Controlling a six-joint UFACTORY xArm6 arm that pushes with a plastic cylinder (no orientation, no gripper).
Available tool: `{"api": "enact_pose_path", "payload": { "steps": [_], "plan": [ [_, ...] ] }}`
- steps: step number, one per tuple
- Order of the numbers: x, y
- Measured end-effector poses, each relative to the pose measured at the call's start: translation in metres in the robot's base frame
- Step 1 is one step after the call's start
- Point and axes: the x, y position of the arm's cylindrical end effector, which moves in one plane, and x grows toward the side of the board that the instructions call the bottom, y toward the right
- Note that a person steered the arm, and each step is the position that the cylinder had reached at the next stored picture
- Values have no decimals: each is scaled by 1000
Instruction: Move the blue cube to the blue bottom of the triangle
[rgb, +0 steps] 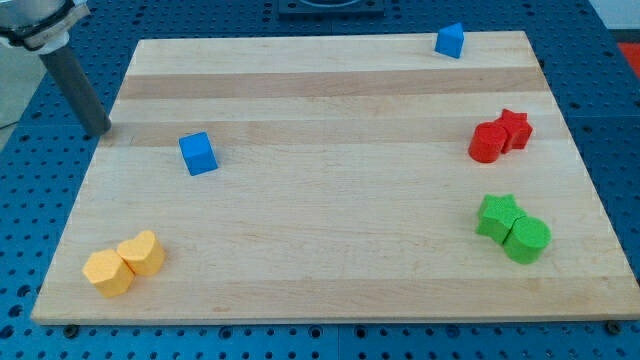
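Note:
The blue cube (198, 153) sits on the wooden board (330, 190) at the view's left, upper middle. The blue triangle block (450, 40) lies near the board's top edge at the view's right. My tip (100, 130) rests at the board's left edge, about a hundred pixels left of the blue cube and slightly above it, apart from it. The rod rises up and left from the tip to the view's top left corner.
A red cylinder (487, 143) and a red star (514, 128) touch at the right. A green star (497, 214) and a green cylinder (527, 240) touch below them. Two yellow blocks (125, 264) lie together at the bottom left.

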Motion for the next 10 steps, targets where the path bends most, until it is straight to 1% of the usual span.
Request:
{"api": "enact_pose_path", "payload": {
  "steps": [1, 2, 3, 4, 5, 6, 7, 8, 9, 10],
  "plan": [
    [27, 35],
    [40, 72],
    [37, 145],
    [27, 196],
    [39, 181],
    [73, 173],
    [60, 227],
    [15, 300],
    [-17, 323],
    [11, 293]
  ]
}}
